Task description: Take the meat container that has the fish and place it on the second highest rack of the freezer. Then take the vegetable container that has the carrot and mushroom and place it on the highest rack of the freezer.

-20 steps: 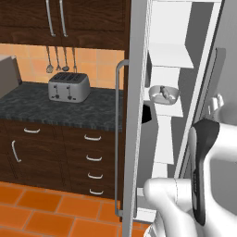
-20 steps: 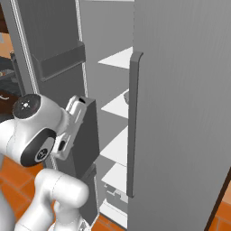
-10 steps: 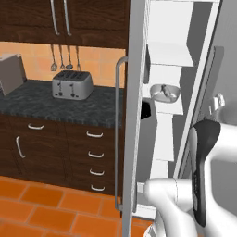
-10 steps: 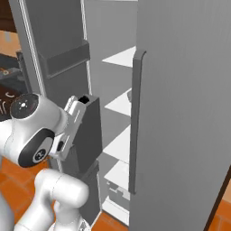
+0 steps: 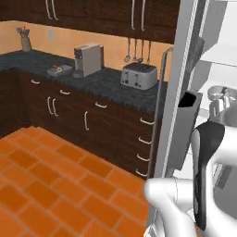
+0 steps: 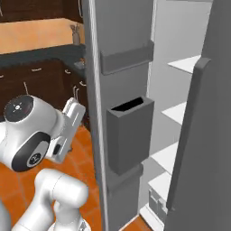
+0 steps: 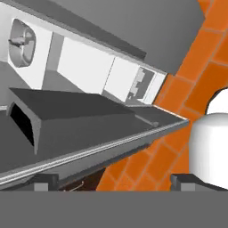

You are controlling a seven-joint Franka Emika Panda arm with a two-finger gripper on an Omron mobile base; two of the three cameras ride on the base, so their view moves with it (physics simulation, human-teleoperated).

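Observation:
The freezer (image 6: 180, 90) stands open with white shelves (image 6: 177, 111) stacked inside. A pale container (image 7: 21, 42) with a small grey-white thing in it, seemingly the fish, sits on a shelf inside; it also shows as the pale dish (image 5: 221, 96) past the door's edge. My gripper (image 7: 115, 182) is open and holds nothing. It hangs low outside the freezer, beside the open door (image 7: 89, 129), well short of the container. The vegetable container with the carrot and mushroom seems to be on the counter beside the coffee machine.
The open door (image 6: 97, 113) carries grey bins (image 6: 130, 135) and stands between my arm and the shelves. A second door with a bar handle (image 6: 196, 135) flanks the right. A dark counter (image 5: 106, 84) holds a toaster (image 5: 138, 76) and a coffee machine (image 5: 88, 59). Orange floor tiles (image 5: 41, 185) lie open to the left.
Both base views have swung, so the camera moved: more counter and floor show at left, and the freezer interior sits further right. The gripper stays open.

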